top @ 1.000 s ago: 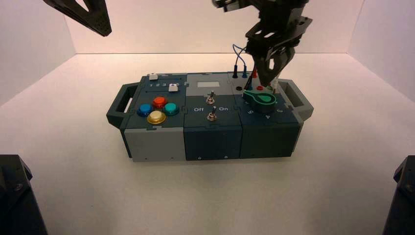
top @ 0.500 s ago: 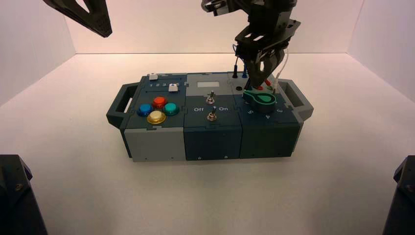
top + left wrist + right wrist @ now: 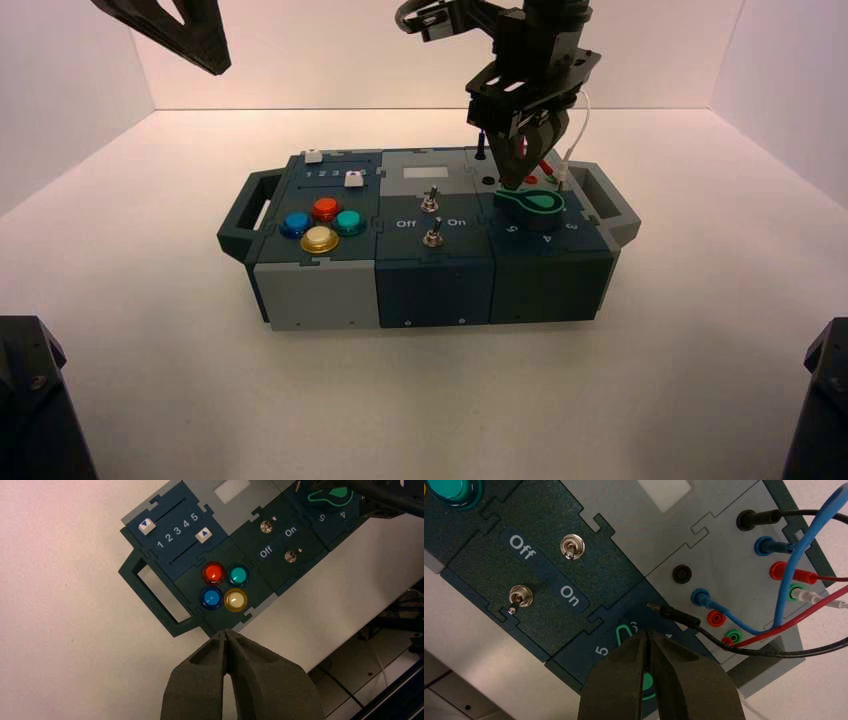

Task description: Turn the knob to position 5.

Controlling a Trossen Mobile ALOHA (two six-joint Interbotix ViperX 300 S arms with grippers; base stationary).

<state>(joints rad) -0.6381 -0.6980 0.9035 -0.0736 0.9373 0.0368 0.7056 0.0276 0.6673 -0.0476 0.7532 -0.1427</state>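
Observation:
The green teardrop knob [image 3: 534, 201] sits on the right module of the box, its pointed end toward the box's left. The white "5" [image 3: 513, 229] is printed in front of that end. My right gripper [image 3: 515, 183] is shut and empty, its tips just above the knob's pointed end. In the right wrist view my right gripper [image 3: 648, 634] covers most of the knob [image 3: 623, 630], and the "5" [image 3: 600, 650] shows beside the fingers. My left gripper [image 3: 205, 52] is shut and parked high at the back left, and its wrist view [image 3: 226, 632] looks down on the box.
Two metal toggle switches [image 3: 572, 547] stand between "Off" and "On" on the middle module. Four coloured push buttons [image 3: 322, 224] and two sliders [image 3: 203, 535] are on the left module. Wires [image 3: 794, 550] plug into sockets behind the knob. A loose black plug [image 3: 674, 613] lies close to my right fingertips.
My right gripper has moved left and a little down, from the back right of the knob to over its pointed end. The knob and left arm look unchanged.

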